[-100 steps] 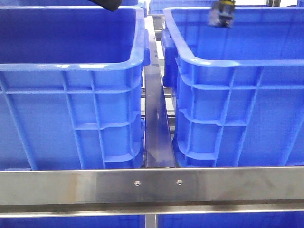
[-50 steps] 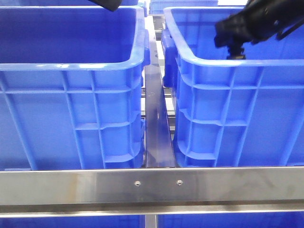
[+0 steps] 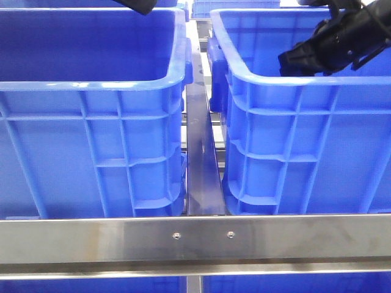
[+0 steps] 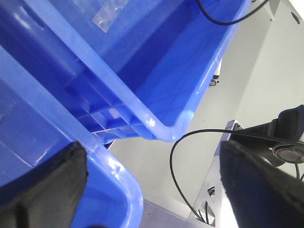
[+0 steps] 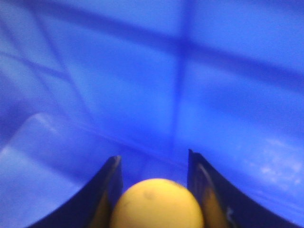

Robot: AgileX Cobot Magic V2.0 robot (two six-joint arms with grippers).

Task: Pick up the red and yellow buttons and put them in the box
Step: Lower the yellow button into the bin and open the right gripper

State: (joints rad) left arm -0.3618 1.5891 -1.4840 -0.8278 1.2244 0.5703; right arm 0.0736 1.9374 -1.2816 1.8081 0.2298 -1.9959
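A: Where's the right gripper [image 5: 152,190]?
B: In its wrist view the two dark fingers [image 5: 108,190] stand a little apart with the yellow button [image 5: 156,204] pinched between them, both touching its sides. Behind it is only blurred blue wall, the inside of the right crate [image 3: 293,79].

A: And from the front?
B: The right arm [image 3: 333,46] reaches down over that crate's rim. Its fingertips and the button are hidden behind the near wall there.

A: The left gripper [image 4: 152,185]?
B: Spread wide, nothing between the pads. One pad [image 4: 42,190] and the other sit at opposite edges of its wrist view, both cut off. It hangs above the rolled rim of the left crate [image 3: 91,85]. From the front only a black tip of the left arm [image 3: 140,6] shows at the top edge.

A: Counts?
B: Two blue crates side by side behind a steel rail [image 3: 195,238], with a metal strip [image 3: 201,165] running between them. One button visible, the yellow one. The crate floors are out of sight from the front. A black cable [image 4: 190,156] loops past the left crate.
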